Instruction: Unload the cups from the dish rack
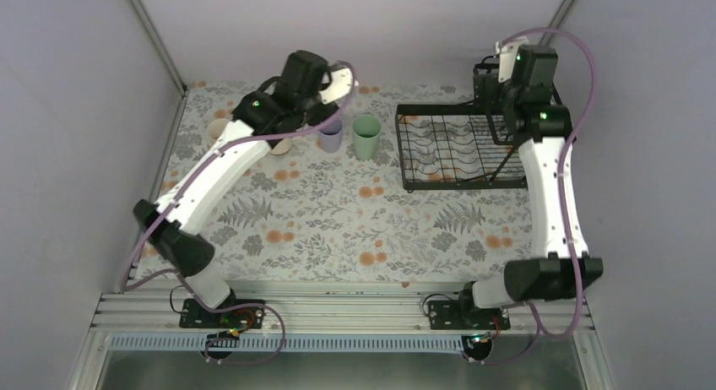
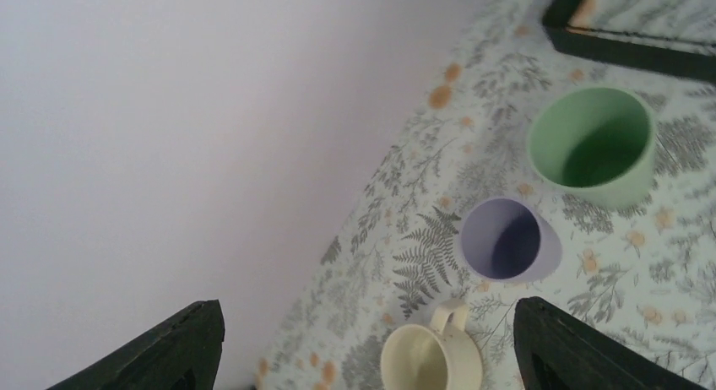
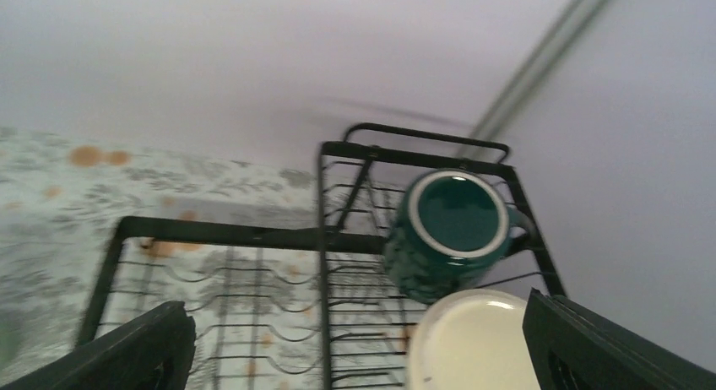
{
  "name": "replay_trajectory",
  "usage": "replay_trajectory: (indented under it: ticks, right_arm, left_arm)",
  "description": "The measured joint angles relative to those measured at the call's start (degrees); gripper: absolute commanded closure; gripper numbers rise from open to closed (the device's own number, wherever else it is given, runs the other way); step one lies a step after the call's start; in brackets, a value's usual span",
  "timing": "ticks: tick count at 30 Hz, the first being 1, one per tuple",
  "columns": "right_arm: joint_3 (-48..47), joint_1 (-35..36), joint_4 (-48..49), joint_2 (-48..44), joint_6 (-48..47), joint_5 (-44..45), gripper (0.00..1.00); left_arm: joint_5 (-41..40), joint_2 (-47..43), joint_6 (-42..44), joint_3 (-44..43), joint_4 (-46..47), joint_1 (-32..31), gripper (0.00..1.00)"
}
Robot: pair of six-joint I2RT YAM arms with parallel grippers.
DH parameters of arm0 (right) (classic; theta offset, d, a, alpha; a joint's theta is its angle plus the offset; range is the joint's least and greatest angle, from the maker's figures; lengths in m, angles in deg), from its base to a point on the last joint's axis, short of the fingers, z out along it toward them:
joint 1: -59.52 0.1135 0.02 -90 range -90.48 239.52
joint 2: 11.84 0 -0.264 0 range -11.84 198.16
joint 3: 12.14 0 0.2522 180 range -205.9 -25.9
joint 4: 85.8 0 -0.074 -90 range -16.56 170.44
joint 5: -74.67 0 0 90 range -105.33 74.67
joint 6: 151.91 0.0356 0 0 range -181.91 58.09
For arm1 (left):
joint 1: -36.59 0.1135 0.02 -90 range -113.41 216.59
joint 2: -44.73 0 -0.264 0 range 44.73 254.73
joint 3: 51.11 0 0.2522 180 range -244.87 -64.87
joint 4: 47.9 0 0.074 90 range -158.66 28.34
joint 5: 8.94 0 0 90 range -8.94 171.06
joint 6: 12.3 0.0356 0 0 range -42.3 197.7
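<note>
The black wire dish rack [image 1: 407,152] stands at the far right; it also shows in the right wrist view [image 3: 219,232]. In its raised basket a dark green mug [image 3: 452,230] lies tilted, with a cream cup [image 3: 473,343] just below it. My right gripper [image 3: 355,322] is open above the basket, holding nothing; in the top view [image 1: 505,111] it hides the basket. On the table stand a mint-green tumbler [image 2: 595,145], a lavender tumbler [image 2: 507,238] and a cream mug [image 2: 431,356]. My left gripper [image 2: 367,314] is open and empty above the cream mug.
In the top view the lavender tumbler [image 1: 331,137] and mint-green tumbler [image 1: 366,137] stand left of the rack. Another pale cup [image 1: 218,130] sits near the left wall. Walls close in the table at the back and on both sides.
</note>
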Motion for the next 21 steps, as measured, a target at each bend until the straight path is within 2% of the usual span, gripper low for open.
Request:
replay_trajectory:
  ticks: [5, 8, 14, 21]
  right_arm:
    - [-9.7, -3.8, -4.8, 8.8, 1.7, 5.1, 0.00]
    - [-11.8, -6.3, -5.8, 11.0, 1.9, 7.2, 0.00]
    - [-7.6, -11.2, -5.4, 10.5, 0.4, 9.0, 0.00]
    - [-2.9, -21.5, -6.1, 6.3, -5.4, 1.7, 0.05]
  left_arm:
    - [0.4, -13.0, -8.6, 20.4, 16.4, 5.2, 0.05]
    - [0.2, -17.2, -11.5, 28.7, 24.3, 6.7, 0.03]
    - [2.3, -17.3, -13.6, 35.3, 31.1, 8.3, 0.03]
    - [5.4, -16.9, -13.4, 37.5, 32.2, 9.3, 0.02]
